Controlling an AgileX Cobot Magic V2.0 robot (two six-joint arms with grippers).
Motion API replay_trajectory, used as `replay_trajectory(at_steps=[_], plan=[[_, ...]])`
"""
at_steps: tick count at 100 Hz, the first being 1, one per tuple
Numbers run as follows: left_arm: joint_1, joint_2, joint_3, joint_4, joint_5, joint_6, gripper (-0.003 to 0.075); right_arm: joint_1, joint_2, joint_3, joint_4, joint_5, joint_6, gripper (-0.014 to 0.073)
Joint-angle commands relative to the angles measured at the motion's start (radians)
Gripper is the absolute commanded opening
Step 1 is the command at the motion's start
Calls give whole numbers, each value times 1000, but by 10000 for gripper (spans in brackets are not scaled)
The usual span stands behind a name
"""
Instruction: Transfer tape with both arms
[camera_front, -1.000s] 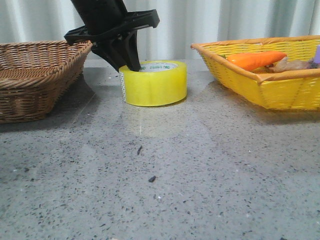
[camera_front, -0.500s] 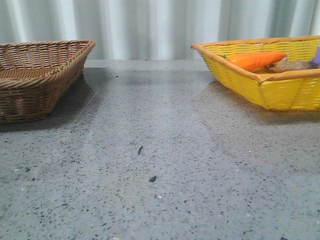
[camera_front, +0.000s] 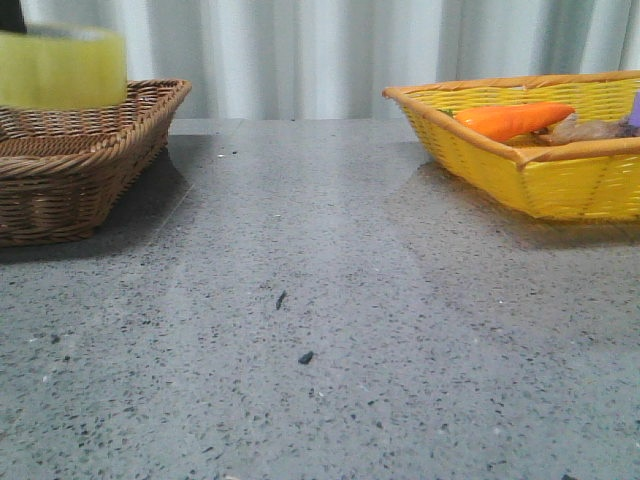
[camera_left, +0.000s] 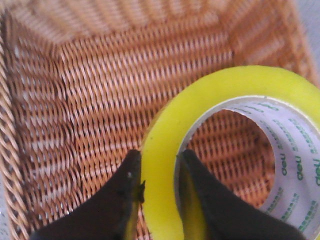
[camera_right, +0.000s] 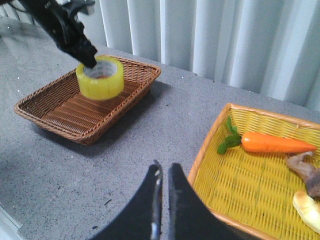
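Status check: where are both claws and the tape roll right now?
Left claw shut on wall of yellow-green packing tape roll, held above brown wicker basket. Right claw nearly closed, empty, over table. Nothing in the way.

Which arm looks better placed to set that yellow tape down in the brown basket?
Left: its gripper pinches the tape above the brown basket. The right gripper hangs empty near the yellow basket.

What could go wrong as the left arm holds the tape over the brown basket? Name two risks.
1. The left gripper pinches only one wall of the tape, so the roll could swing or slip.
2. The tape hangs above the brown basket; released from there, it might bounce or roll against the rim.
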Motion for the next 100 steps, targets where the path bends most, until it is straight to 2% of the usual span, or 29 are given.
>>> replay_trajectory(at_steps=[1,9,14,29,33,38,48,62,84,100], plan=[[18,-53,16,7,-83,-15,-14,-1,7,-17,12,-109,-12,-62],[26,-53,36,7,-91,-43,48,-1,1,-17,12,-129,-12,-62],[26,-53,38,7,-91,-51,121,-1,-1,-17,12,-134,-12,-62],[24,-57,38,7,-50,-51,421,-1,-4,-17,12,-127,-12,-62],[18,-59,38,7,-40,-51,478,-1,-4,-17,12,-123,-12,-62],[11,-72,38,7,-42,-51,509,-1,-6,-17,6,-123,-12,-62],[-19,-133,41,7,-104,-51,487,-1,-27,-15,-24,-132,-12,-62],[-121,-324,148,7,-286,-55,411,-1,-120,27,-99,-229,-12,-62],[-405,-724,598,8,-636,-57,318,-1,-324,217,-249,-317,-12,-62],[-508,-969,928,11,-820,-57,182,-1,-487,373,-308,-433,-12,-62]])
